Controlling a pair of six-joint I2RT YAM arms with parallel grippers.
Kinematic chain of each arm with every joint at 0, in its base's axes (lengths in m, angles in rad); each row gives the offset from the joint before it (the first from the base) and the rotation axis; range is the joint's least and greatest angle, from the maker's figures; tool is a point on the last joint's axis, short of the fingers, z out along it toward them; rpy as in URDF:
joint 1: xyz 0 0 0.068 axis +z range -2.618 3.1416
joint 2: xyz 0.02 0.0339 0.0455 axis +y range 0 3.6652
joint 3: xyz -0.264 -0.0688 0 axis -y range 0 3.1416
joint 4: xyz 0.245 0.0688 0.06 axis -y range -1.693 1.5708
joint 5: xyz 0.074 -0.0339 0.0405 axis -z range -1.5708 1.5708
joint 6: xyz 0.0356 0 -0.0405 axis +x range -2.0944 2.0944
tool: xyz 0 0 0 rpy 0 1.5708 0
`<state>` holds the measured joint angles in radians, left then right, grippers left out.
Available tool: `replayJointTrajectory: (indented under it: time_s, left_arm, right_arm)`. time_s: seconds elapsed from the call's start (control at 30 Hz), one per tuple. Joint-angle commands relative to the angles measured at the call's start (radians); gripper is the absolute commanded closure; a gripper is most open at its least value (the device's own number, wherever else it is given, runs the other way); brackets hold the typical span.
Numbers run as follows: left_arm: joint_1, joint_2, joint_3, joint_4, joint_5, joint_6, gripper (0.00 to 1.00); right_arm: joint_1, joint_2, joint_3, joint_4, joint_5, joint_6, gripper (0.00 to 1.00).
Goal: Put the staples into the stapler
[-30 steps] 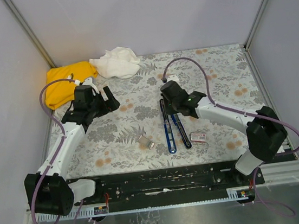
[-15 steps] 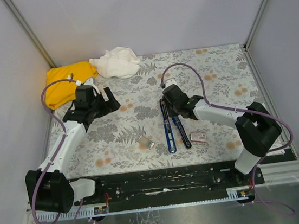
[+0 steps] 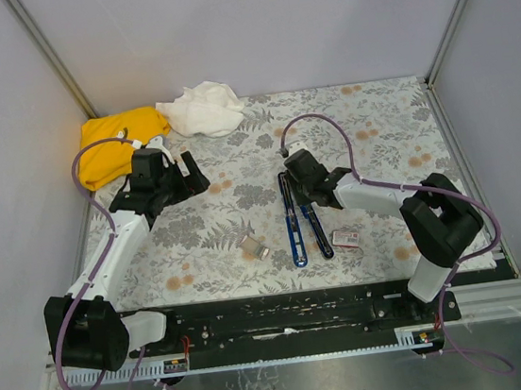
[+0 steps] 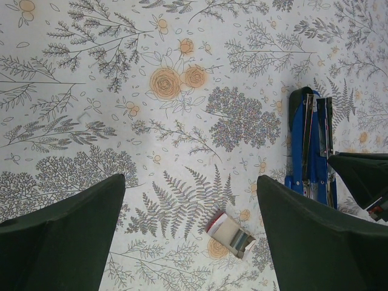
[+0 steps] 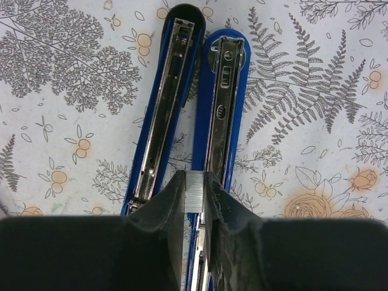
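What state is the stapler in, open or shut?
Open. The stapler lies swung apart, its two long arms side by side, metal channels facing up in the right wrist view.

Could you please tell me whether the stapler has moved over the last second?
No. The stapler lies in the same spot, at the same gap from the small box.

Centre: open stapler (image 3: 294,234), R gripper (image 5: 194,193) w/ staple strip (image 5: 194,191) low over it.
Flanks: open box (image 3: 253,246) L of stapler, printed box (image 3: 345,238) R.
Back L: yellow cloth (image 3: 116,141), white cloth (image 3: 202,109).
Back R: table (image 3: 393,112) bare, free passage.
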<state>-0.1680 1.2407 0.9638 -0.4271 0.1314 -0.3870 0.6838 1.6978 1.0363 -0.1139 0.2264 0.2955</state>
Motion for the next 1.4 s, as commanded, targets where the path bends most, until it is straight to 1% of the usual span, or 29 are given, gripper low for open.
replayJointTrajectory:
  time_s: [0.0, 0.93, 1.37]
  left_arm:
    - [0.009, 0.003, -0.009, 0.028, 0.009, 0.017, 0.12]
    - [0.008, 0.017, -0.006, 0.028, 0.022, 0.017, 0.12]
    - [0.009, 0.016, -0.007, 0.028, 0.025, 0.016, 0.12]
  right_arm:
    - [-0.017, -0.006, -0.005, 0.043, 0.035, -0.018, 0.83]
    - [-0.049, 0.020, -0.024, 0.072, -0.010, -0.023, 0.85]
    - [-0.049, 0.012, 0.010, 0.051, -0.015, -0.026, 0.86]
